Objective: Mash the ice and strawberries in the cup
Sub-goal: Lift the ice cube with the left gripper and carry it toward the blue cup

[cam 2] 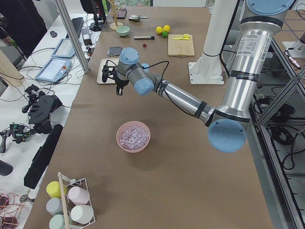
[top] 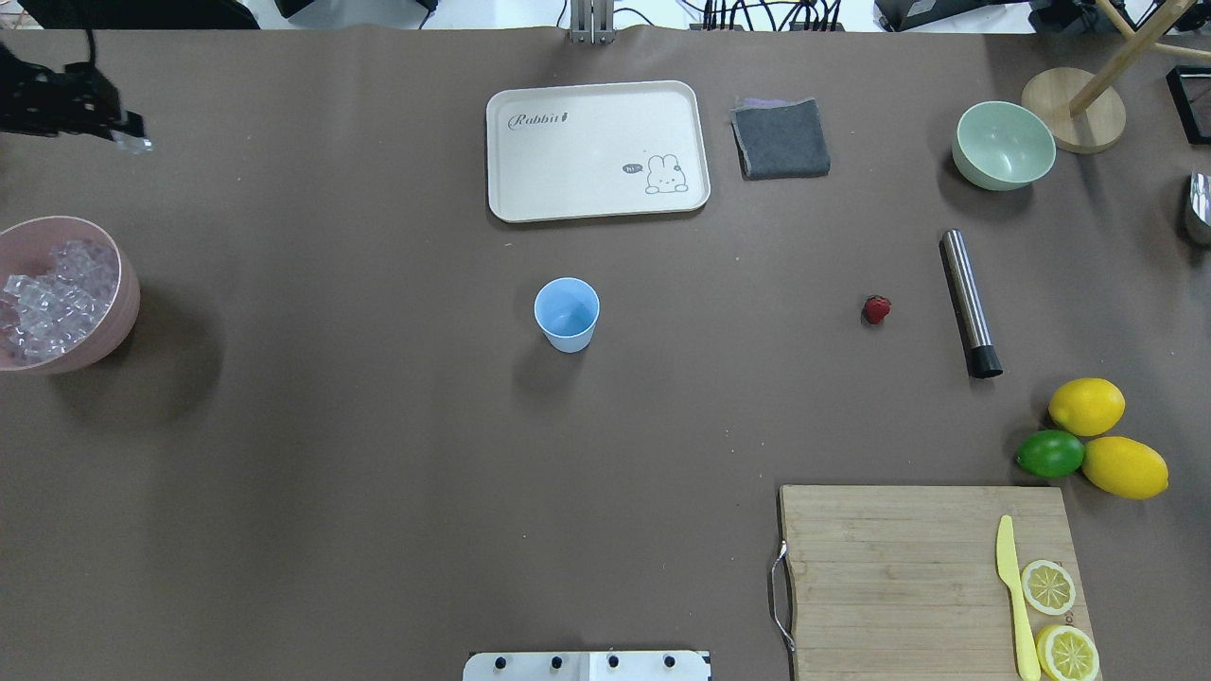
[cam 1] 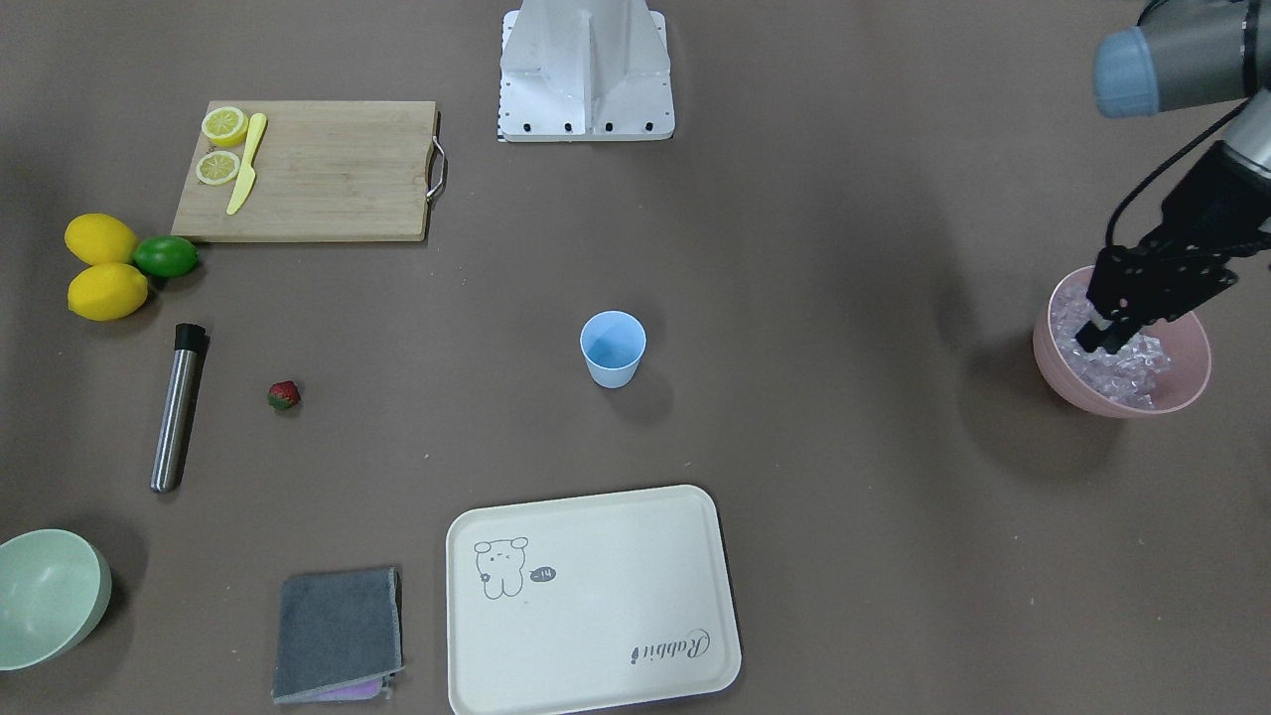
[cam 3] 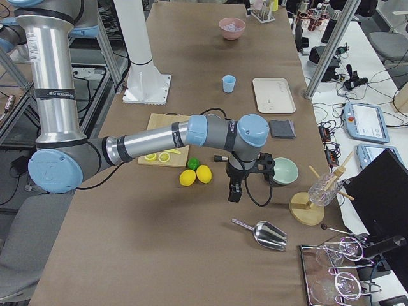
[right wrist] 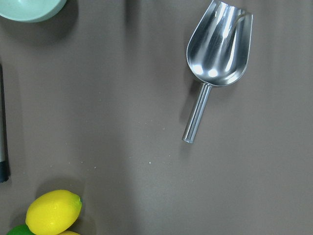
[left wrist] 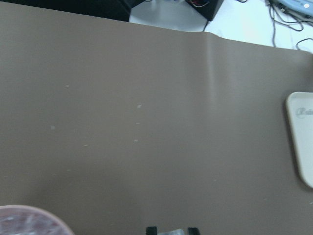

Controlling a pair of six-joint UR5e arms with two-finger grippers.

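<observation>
— So, what takes up the most room on the counter point(top: 331, 473)?

— Biggest is the wooden cutting board point(top: 899, 567) at the robot's right. Next comes the cream tray point(top: 587, 142) on the far side, then the pink bowl point(top: 128, 284) at the robot's left, heaped with ice point(top: 47, 303).

— And the arms?

— Well, the left end effector point(top: 129, 137) hangs in the air beyond the pink bowl. The right end effector point(cam 3: 234, 193) hovers near the lemons point(cam 3: 204, 173) and a steel scoop point(cam 3: 271, 236). Whether it is spread or pressed together, I cannot tell.

— Where is the cup?

— Mid-counter. The light-blue cup point(top: 567, 317) stands upright, well apart from both arms. Toward the robot's right lies the steel muddler point(top: 967, 303), with the strawberry point(top: 876, 309) on the counter between it and the cup, nearer the muddler.

— Anything smaller?

— Only one ice cube point(left wrist: 171, 232), pinched between the left end effector's fingers.
</observation>
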